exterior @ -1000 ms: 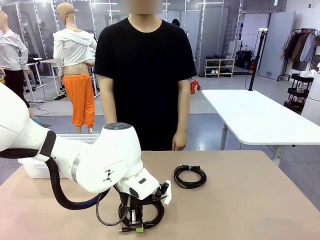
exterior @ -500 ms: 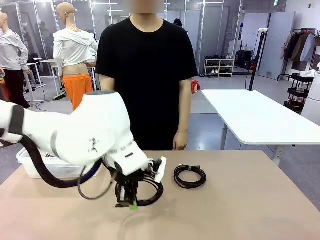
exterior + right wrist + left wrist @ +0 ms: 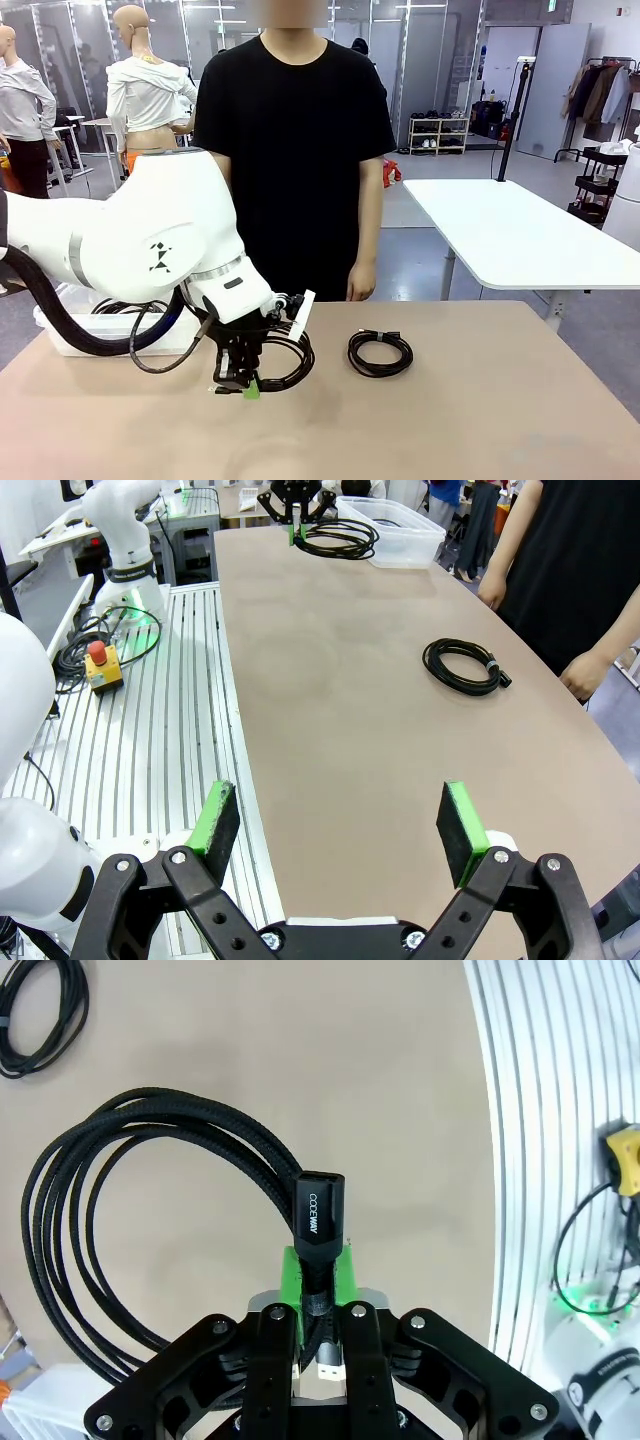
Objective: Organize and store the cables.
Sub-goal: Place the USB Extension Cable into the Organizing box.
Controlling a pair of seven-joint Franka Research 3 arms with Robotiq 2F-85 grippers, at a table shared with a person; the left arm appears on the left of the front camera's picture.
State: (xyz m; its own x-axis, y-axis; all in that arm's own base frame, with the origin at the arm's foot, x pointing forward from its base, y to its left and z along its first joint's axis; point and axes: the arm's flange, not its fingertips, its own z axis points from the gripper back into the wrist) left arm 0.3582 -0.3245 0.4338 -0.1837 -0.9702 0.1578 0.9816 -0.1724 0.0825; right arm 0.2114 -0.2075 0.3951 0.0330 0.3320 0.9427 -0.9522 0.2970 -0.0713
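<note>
My left gripper (image 3: pixel 246 386) is shut on a coiled black cable (image 3: pixel 283 359) and holds it well above the tan table, left of centre. In the left wrist view the green pads (image 3: pixel 290 1265) pinch the cord beside its plug, and the loops (image 3: pixel 95 1190) hang out to the left. Another coiled cable (image 3: pixel 380 353) lies flat on the table in front of the person, also seen as a coil (image 3: pixel 461 666) in the right wrist view. My right gripper (image 3: pixel 340 825) hangs open with nothing in it over the table's near edge.
A clear plastic bin (image 3: pixel 62 338) with dark cords inside stands at the table's far left, the bin (image 3: pixel 398 535) also showing in the right wrist view. The person stands at the far edge, one hand (image 3: pixel 358 284) hanging. A ribbed metal base with a yellow stop button (image 3: pixel 100 666) borders the table.
My left arm has lifted the coiled cable from near the front edge and carried it up, away and leftward, toward the bin. The other cable and the right gripper have not moved.
</note>
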